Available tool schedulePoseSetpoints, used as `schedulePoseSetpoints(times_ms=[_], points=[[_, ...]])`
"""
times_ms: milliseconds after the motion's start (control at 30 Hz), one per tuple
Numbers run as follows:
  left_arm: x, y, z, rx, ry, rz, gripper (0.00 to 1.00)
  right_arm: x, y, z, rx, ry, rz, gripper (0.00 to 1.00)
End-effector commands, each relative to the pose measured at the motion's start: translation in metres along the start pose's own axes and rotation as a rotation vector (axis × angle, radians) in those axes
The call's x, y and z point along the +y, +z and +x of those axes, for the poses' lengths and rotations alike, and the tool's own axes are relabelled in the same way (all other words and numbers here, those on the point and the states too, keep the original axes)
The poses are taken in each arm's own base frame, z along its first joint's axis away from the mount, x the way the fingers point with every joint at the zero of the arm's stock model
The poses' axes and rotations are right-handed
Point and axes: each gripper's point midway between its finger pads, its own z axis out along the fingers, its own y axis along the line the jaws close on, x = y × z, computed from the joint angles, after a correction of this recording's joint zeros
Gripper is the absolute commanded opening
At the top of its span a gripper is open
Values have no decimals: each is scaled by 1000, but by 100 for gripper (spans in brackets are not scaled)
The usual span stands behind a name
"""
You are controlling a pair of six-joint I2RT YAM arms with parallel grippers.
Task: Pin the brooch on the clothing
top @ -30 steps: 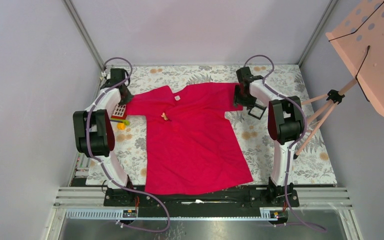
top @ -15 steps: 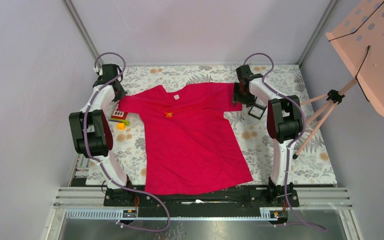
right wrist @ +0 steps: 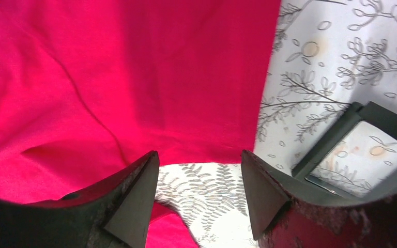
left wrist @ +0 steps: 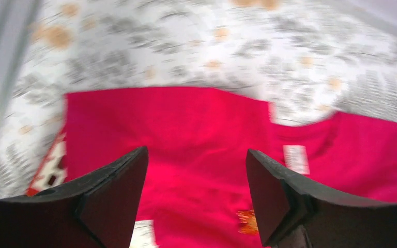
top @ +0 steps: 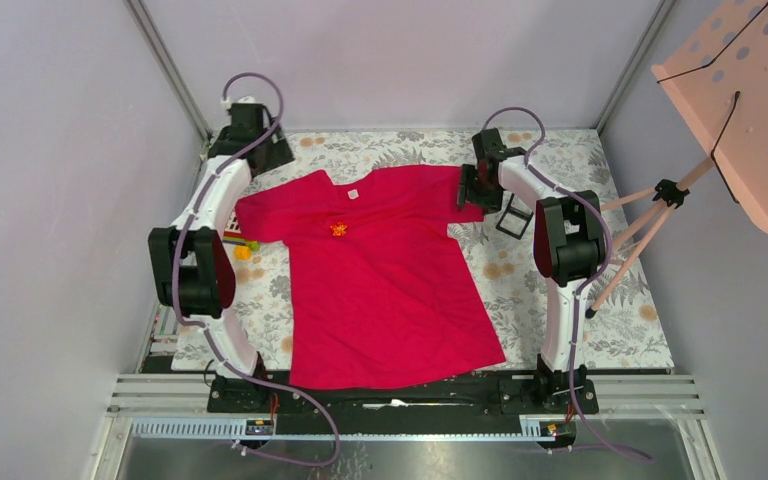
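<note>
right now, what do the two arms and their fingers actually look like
The two arms look alike. The left arm and right arm have white links and chunky black joint housings, and a lilac cable loops along each. The left fingers and right fingers are matte black wedges tapering to blunt tips. The right pair looks scuffed.

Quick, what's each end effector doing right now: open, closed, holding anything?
Left end effector: open, holding nothing.
Right end effector: open, holding nothing.
</note>
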Motion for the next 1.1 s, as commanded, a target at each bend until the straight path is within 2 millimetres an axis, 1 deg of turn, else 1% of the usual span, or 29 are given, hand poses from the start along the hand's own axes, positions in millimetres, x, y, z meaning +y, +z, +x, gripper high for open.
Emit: schedulePoseSetpoints(times_ms=[0,33,67,133,200,267,400,567,700,767,833,900,967,1067], points=[[-91,-21,-19,-56,71,209,75,32,-26,-28,-63,30,-131,67],[-105,-19,-14,-40,85,229,75,35,-25,-33,-63,39,-141,69],[-118,-11,-5,-13,99,245,76,38,-23,-34,-57,46,-150,69],[-147,-8,6,14,123,304,76,44,-20,-36,-54,66,-174,69],[-171,0,22,44,147,339,76,49,-19,-38,-58,79,-198,69],[-189,13,37,75,165,358,76,52,-21,-39,-62,87,-216,69],[-211,36,63,139,147,386,74,52,-25,-37,-77,87,-228,69],[-232,54,87,167,142,410,69,52,-31,-24,-76,80,-252,69],[-245,62,98,161,141,426,65,54,-37,-15,-73,85,-289,68],[-248,67,106,174,136,429,61,56,-41,-12,-77,89,-306,68],[-251,72,114,192,130,431,56,56,-45,-10,-81,92,-319,68],[-254,76,122,206,127,431,53,56,-49,-7,-85,92,-325,68],[-258,78,129,217,128,434,46,56,-54,-5,-91,91,-331,68],[-259,84,136,235,110,411,46,56,-62,-4,-100,88,-342,68]])
